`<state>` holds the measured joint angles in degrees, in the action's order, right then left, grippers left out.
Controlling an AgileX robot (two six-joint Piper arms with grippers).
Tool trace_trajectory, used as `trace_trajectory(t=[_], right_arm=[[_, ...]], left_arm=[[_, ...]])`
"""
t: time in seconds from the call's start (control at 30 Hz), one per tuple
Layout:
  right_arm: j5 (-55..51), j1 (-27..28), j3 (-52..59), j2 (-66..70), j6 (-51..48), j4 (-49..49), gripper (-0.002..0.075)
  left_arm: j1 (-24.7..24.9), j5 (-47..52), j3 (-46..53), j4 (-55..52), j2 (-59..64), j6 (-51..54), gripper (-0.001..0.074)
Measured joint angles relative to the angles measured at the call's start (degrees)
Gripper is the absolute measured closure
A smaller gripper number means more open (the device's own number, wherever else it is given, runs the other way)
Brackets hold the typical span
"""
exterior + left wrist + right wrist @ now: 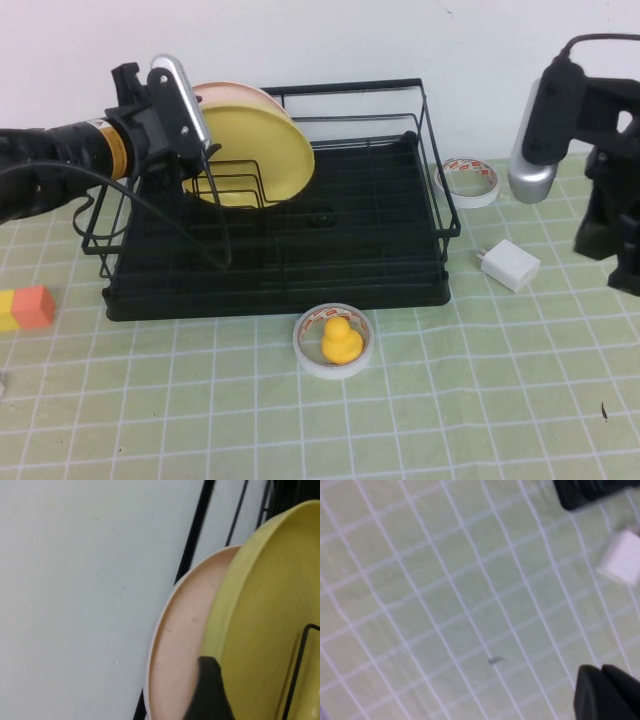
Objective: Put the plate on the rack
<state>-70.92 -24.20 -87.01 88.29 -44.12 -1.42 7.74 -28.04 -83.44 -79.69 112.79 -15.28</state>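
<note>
Standing on edge among the upright wires at the left of the rack (330, 215), the plate (262, 160) leans against a pink plate (175, 645) behind. The left gripper (195, 150) sits at its rim; whether its fingers (210, 690) grip cannot be told. The right gripper (607, 692), fingers together and empty, hangs over the worktop (500, 400), well apart. A duck (340, 338) in a tape roll (335, 342) lies clear.
</note>
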Motion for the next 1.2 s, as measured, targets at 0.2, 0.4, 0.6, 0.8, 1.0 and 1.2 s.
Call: trace_trajectory(t=[0.2, 0.4, 0.6, 0.8, 1.0, 1.2], right_arm=[[0.0, 0.0, 0.0, -1.9, 5.0, -8.1, 0.0724], [0.0, 0.0, 0.0, -5.0, 6.8, -9.2, 0.0724], [0.0, 0.0, 0.0, -9.4, 10.9, -9.2, 0.0724], [0.0, 0.0, 0.1, -14.9, 14.6, -9.3, 0.0724], [2.2, 0.0, 7.1, -22.6, 17.9, -9.3, 0.0724], [10.4, 0.0, 22.6, -33.7, 20.1, -7.2, 0.0724]], left_arm=[[0.0, -1.0, 0.0, 4.9, -1.1, 0.2, 0.0286], [0.1, -1.0, 0.0, 6.1, -3.6, -0.8, 0.0347], [0.1, -3.5, 0.0, 2.6, -7.9, -10.0, 0.051], [0.2, 0.8, 0.0, -12.3, -15.5, -31.7, 0.0712], [-0.1, 5.6, 4.0, -20.4, -25.8, -63.9, 0.0731], [-0.1, 11.6, 15.4, -20.9, -38.7, -68.1, 0.0734]])
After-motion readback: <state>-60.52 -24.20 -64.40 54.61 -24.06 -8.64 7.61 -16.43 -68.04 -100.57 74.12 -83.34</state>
